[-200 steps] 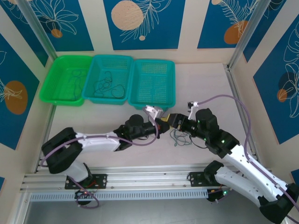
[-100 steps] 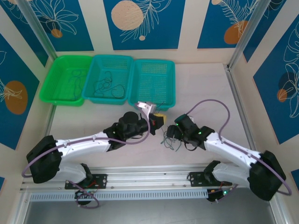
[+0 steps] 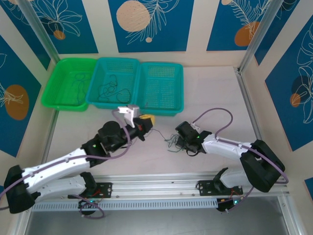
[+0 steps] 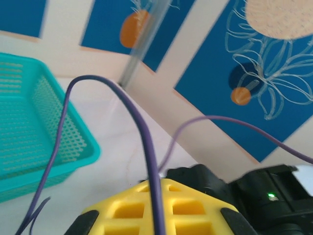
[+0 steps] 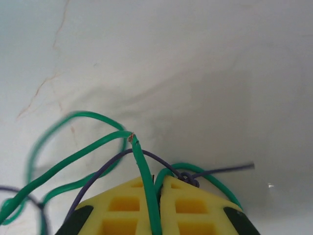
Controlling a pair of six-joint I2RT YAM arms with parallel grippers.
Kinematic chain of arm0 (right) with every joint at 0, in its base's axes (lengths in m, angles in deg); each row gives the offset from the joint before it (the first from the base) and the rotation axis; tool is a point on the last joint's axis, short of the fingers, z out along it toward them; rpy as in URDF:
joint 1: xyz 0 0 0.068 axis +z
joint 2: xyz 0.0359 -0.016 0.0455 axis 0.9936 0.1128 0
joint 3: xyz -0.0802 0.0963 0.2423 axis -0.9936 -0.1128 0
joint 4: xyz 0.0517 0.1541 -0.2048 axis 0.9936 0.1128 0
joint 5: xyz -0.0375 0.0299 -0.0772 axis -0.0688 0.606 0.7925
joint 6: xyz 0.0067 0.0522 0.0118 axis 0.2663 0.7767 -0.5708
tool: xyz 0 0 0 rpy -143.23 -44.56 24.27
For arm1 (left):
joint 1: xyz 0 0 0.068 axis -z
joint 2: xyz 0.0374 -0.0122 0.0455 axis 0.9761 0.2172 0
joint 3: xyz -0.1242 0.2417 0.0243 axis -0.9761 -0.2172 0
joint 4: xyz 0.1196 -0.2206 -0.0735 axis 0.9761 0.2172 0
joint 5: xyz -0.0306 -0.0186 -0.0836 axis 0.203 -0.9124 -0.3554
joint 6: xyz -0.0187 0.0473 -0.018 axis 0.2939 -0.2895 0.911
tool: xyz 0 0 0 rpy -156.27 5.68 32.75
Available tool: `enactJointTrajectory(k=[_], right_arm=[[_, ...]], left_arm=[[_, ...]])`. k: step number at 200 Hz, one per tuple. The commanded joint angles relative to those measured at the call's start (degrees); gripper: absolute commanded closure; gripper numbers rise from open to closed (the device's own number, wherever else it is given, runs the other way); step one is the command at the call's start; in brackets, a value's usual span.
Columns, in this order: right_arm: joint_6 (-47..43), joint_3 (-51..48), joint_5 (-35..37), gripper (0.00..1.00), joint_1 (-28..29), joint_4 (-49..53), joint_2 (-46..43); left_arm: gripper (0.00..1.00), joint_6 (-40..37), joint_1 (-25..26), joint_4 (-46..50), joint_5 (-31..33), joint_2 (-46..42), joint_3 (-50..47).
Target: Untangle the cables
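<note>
Left gripper [image 4: 157,188]: your jaws are clenched on the blue cable [image 4: 146,142]. It runs up over the yellow tips, arcs high and drops away to the left.
Right gripper [image 5: 159,188]: your jaws are clenched on the green cable [image 5: 88,114], pinched between the tips, with its loops spreading left over the counter [image 5: 195,58].
Knot [image 5: 188,178]: it sits just right of the right tips, where a blue strand is wound around the green one. It is not undone.
Between the arms: in the top view your left gripper [image 3: 149,121] is to the left of the right gripper [image 3: 176,141] and a little farther back, the two apart. A thin strand seems to stretch between them, but it is too fine to be sure.
Clump [image 3: 170,142]: these last cables are bunched at the right gripper, mid-counter, on the near side of the baskets.
Green basket [image 3: 64,106]: at far left, with a dark wire [image 3: 78,85] lying inside.
Middle basket [image 3: 110,105]: it touches the green one and holds a few curly wires [image 3: 112,90].
Right basket [image 3: 159,111]: it is the last in the row, just beyond your left gripper.
Done, as I judge it: several cables look freed and sorted into the two left baskets.
Left to do: part the blue and green pair at the knot, then put each one away.
Stage: late, and you have one cable in each gripper, ready to pull them apart.
</note>
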Motion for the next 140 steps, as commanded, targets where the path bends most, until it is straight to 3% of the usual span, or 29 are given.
enactJointTrajectory(k=[1,48,85,140], right_arm=[[7.7,-2.7,7.9,1.0,-2.0,5.3,-4.8],[9.0,-11.3,5.4,1.0,-14.3,5.9,-19.9],[6.9,-14.0,2.6,1.0,-22.8,8.3,-28.9],[-1.3,-12.2,-2.2,1.0,-24.9,8.0,-30.8]], left_arm=[[1.0,-2.0,-3.8,14.1,9.5,-7.5,-0.4],[1.0,-2.7,-19.8,32.3,11.3,-24.3,-1.4],[1.0,-4.8,-23.0,38.6,19.0,-26.1,-1.8],[1.0,-6.1,-24.2,33.3,12.5,-21.2,0.3]])
